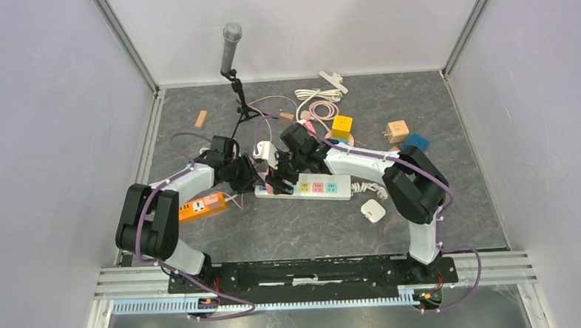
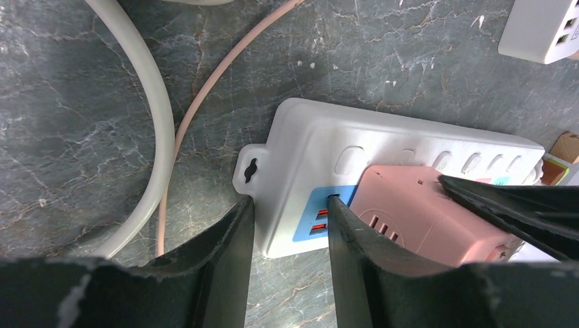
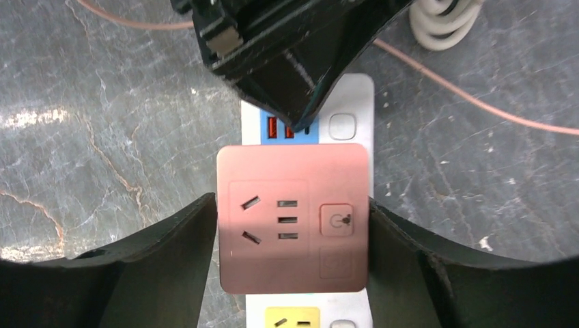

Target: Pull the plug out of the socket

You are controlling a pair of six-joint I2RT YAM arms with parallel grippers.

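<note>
Grey stone worktop (image 1: pixel 290 230) holds the white socket strip (image 1: pixel 325 188). The left pincer (image 2: pixel 287 225) pins down its end, squeezing the edge. The right pincer (image 3: pixel 290 225) is open around the pink plug (image 3: pixel 293 215), which looks still plugged in. Pulling up is left.

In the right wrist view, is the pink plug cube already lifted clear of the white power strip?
No. The pink plug cube sits seated on the white power strip, with the right gripper fingers open at its two sides.
</note>
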